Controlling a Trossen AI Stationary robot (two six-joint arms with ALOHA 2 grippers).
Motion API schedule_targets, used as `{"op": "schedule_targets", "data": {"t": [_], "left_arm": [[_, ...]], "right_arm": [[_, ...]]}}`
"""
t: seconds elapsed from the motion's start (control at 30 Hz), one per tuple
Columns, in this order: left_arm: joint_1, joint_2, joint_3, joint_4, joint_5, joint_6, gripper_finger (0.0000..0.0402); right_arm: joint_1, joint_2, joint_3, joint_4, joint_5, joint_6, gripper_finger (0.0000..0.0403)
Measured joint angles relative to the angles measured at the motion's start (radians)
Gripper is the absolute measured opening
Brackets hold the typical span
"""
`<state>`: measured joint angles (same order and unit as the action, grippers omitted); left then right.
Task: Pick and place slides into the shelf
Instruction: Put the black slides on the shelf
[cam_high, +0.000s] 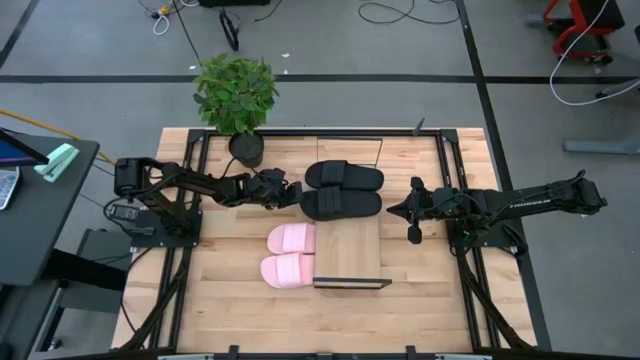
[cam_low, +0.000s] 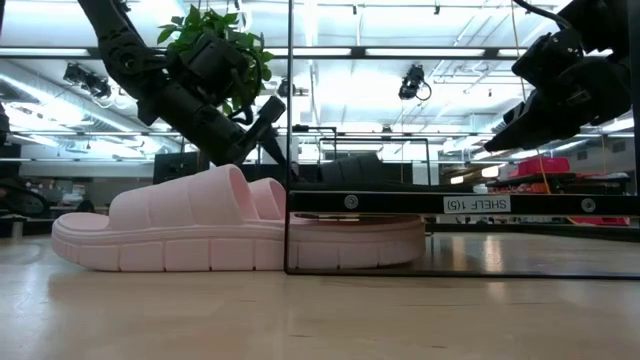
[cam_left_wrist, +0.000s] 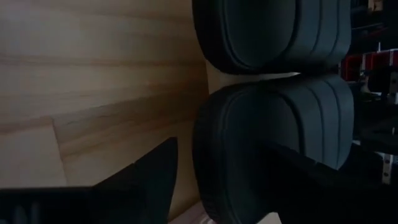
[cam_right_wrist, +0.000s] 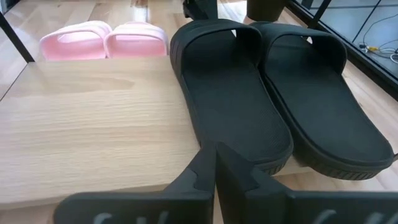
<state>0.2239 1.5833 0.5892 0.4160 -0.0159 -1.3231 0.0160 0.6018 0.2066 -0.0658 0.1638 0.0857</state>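
1. The slides sit in two pairs: the two black slides lie side by side on the shelf, and the two pink slides have their heels under the shelf board and their toes sticking out on the left arm's side.
2. The left gripper is at the toe end of the nearer black slide, fingers spread apart with the slide's toe between them. One dark finger shows against the bare wood just beside the slide's rounded toe; whether anything touches the rubber I cannot tell.
3. The right gripper hangs just off the heel end of the same black pair, its two fingers pressed together, holding nothing. Straight ahead of it lie the black slides' heels; beside them stretches the bare half of the shelf board.
4. The black slides are matte and smooth, with a broad strap, a ribbed sole edge and a rounded outline.
5. The pink slides look soft and chunky, with a grooved strap and notched sole.
6. The shelf is a pale, straight-grained board on a thin black frame; a label reading "SHELF 1(S)" appears on its edge.
7. Beyond the left gripper a leafy potted plant stands at the table's far edge.
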Motion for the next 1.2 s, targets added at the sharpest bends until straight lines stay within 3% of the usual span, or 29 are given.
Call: {"op": "schedule_targets", "data": {"t": [0.4,0.73,1.03,1.2], "left_arm": [[0.088,-0.023,-0.073,-0.011,0.107,0.052,0.0223],[0.117,-0.158,-0.198,-0.012,0.063,0.064,0.0222],[0.082,-0.223,-0.206,0.037,0.051,0.078,0.0219],[0.044,-0.223,-0.206,0.039,-0.006,0.057,0.0219]], "right_arm": [[0.000,0.000,0.000,0.000,-0.001,0.020,0.0013],[0.000,0.000,0.000,0.000,-0.001,0.024,0.0013],[0.000,0.000,0.000,0.013,-0.001,0.028,0.0013],[0.000,0.000,0.000,0.015,-0.001,0.028,0.0013]]}}
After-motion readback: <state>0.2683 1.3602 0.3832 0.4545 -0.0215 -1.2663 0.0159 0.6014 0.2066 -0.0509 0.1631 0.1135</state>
